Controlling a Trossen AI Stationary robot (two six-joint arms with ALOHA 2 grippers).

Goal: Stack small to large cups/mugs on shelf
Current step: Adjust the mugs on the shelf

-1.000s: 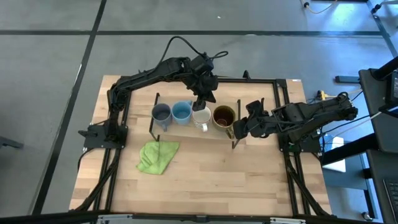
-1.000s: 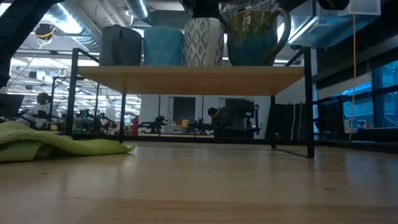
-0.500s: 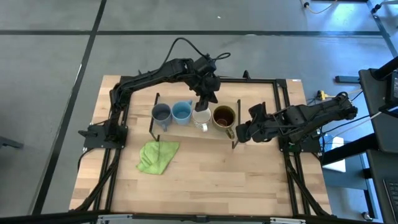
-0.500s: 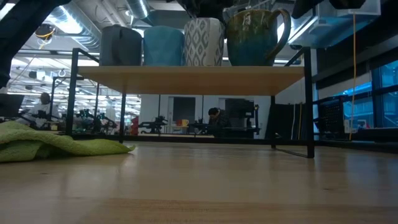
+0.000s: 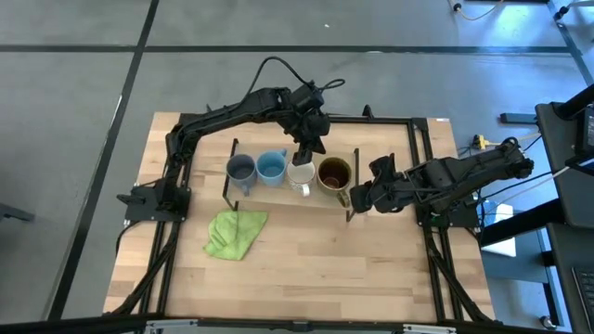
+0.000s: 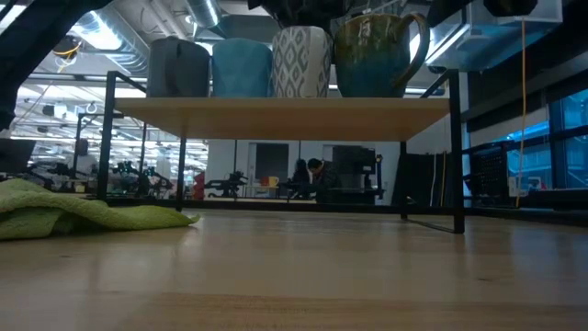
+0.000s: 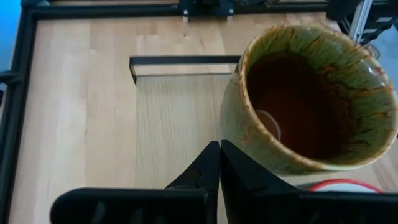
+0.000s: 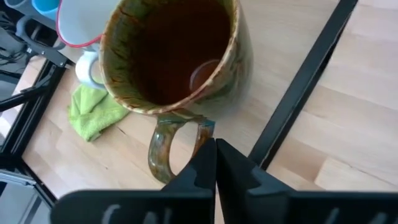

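Four mugs stand upright in a row on the light-wood shelf (image 5: 278, 196), also seen from the side in the low view (image 6: 276, 118): grey-blue (image 5: 240, 170), light blue (image 5: 271, 167), white (image 5: 301, 174) and the larger brown mug (image 5: 334, 173), which is dark inside. My left gripper (image 5: 304, 156) is shut and hovers above the white mug's far side, beside the brown mug (image 7: 311, 93). My right gripper (image 5: 356, 198) is shut, level with the shelf's right end. Its tips are at the brown mug's handle (image 8: 171, 146). My right gripper's shut fingertips (image 8: 211, 149) stand right at the handle's upper end (image 8: 202, 127), coming from the table's right side. I cannot tell whether they touch it. The brown mug stands upright on the shelf.
A green cloth (image 5: 235, 232) lies crumpled on the table in front of the shelf's left end, and it also shows in the low view (image 6: 73, 213). The shelf's black wire end frame (image 8: 305, 81) runs close beside my right gripper. People show far off in the room behind.
My right gripper has moved a little toward the table's near edge, closer to the brown mug's handle. The four mugs have stayed in place.
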